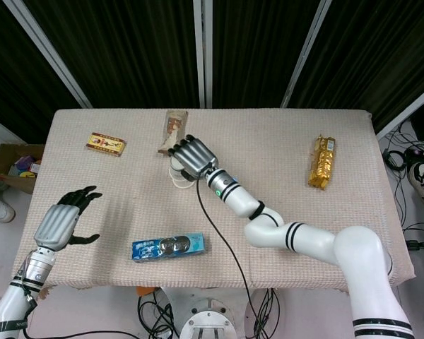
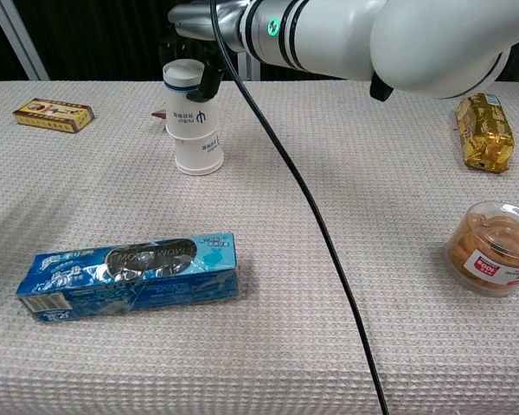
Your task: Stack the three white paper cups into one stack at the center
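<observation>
Near the table's (image 1: 283,134) left front corner, left hand (image 1: 59,225) hovering with fingers spread, holding nothing; seen only from the head view, its arm cut off at the picture's bottom left. Toward the back left corner, a flat yellow snack box (image 1: 105,144). Along the front edge, a blue cookie pack (image 1: 169,246), print legible only from the chest view. Just left of centre toward the back edge, an upside-down white paper cup (image 2: 198,155) standing on the cloth with an upper cup (image 2: 190,102) pushed partway down over it; third cup not made out in either view. From above, part of the stack hidden under the right hand (image 1: 191,155); from the chest, dark fingers (image 2: 209,81) visible, curled around the upper cup's top. Behind the stack, a brown wrapped snack (image 1: 172,130). Black cable (image 2: 303,207) crossing the chest view. Near the right edge, a gold packet (image 1: 323,162). Clear tub of biscuits (image 2: 494,248) visible only from the chest view, hidden from above by the right arm.
</observation>
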Controlling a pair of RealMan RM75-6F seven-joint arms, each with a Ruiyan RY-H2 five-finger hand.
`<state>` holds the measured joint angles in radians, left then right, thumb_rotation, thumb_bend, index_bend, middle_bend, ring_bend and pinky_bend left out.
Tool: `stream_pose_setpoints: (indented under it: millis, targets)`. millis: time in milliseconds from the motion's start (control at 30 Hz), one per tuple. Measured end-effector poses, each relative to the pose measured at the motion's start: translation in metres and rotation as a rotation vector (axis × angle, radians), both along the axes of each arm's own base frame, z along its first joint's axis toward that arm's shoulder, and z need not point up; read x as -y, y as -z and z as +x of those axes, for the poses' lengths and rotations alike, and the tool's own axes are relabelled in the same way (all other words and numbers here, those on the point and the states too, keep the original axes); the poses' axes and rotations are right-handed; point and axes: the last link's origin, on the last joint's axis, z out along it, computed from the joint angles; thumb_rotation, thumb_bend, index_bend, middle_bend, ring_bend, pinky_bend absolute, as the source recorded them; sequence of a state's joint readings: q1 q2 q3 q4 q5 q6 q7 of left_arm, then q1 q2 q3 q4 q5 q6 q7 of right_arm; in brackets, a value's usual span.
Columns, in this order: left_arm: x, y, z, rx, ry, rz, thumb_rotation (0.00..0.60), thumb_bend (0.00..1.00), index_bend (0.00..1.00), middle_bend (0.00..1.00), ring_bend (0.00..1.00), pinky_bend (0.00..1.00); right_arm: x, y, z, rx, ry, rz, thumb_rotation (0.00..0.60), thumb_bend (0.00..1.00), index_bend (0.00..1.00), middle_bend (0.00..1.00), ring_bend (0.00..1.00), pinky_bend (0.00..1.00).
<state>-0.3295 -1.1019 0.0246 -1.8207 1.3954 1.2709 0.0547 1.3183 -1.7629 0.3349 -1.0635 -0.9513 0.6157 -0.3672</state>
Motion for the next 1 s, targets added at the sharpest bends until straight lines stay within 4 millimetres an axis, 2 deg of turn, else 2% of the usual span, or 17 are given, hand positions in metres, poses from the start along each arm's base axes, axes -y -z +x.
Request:
stream_pose_setpoints:
  millis: [133,233,300,400,533,633,700,800,933,1000]
  targets:
    - [0.001,0.0,-0.001,0.0,-0.004,-0.002,0.6,0.12,0.19,0.1,0.12,0.16,0.0,0.016,-0.004,-0.04,0.022,0.011,0.6,0.36,0.24,0.23,0.13,0.13]
    - [0.002,0.0,-0.002,0.003,-0.007,0.002,0.6,0.12,0.19,0.1,0.12,0.16,-0.003,0.032,-0.011,-0.088,0.036,0.029,0.6,0.35,0.08,0.13,0.04,0.06]
    - [0.002,0.0,-0.002,0.006,-0.008,0.005,0.6,0.12,0.19,0.1,0.12,0.16,-0.005,0.039,-0.016,-0.123,0.04,0.042,0.6,0.34,0.02,0.06,0.01,0.02]
    - [0.003,-0.001,-0.003,0.004,-0.007,0.007,0.6,0.12,0.19,0.1,0.12,0.16,-0.006,0.041,-0.022,-0.15,0.048,0.047,0.6,0.33,0.0,0.0,0.0,0.0]
    - [0.003,-0.002,-0.006,-0.008,-0.003,0.017,0.6,0.12,0.19,0.1,0.12,0.16,-0.008,0.029,-0.028,-0.135,0.054,0.035,0.6,0.32,0.0,0.0,0.0,0.0]
    - [0.001,-0.007,-0.011,-0.044,0.006,0.049,0.6,0.12,0.19,0.1,0.12,0.16,-0.011,0.008,-0.037,-0.106,0.059,0.012,0.6,0.32,0.0,0.0,0.0,0.0]
    - [-0.001,-0.012,-0.016,-0.083,0.015,0.088,0.6,0.12,0.19,0.1,0.12,0.16,-0.016,-0.012,-0.049,-0.084,0.066,-0.013,0.6,0.32,0.0,0.0,0.0,0.0]
    - [-0.003,-0.022,-0.024,-0.141,0.023,0.153,0.6,0.12,0.2,0.11,0.12,0.16,-0.028,-0.051,-0.077,-0.057,0.088,-0.069,0.6,0.32,0.0,0.0,0.0,0.0]
    - [-0.003,-0.037,-0.038,-0.222,0.02,0.238,0.6,0.12,0.22,0.12,0.12,0.16,-0.054,-0.118,-0.14,-0.041,0.16,-0.195,0.6,0.32,0.0,0.01,0.0,0.0]
    - [0.0,-0.044,-0.045,-0.246,0.006,0.277,0.6,0.12,0.22,0.12,0.12,0.16,-0.074,-0.153,-0.183,-0.045,0.218,-0.27,0.6,0.32,0.0,0.01,0.0,0.0]
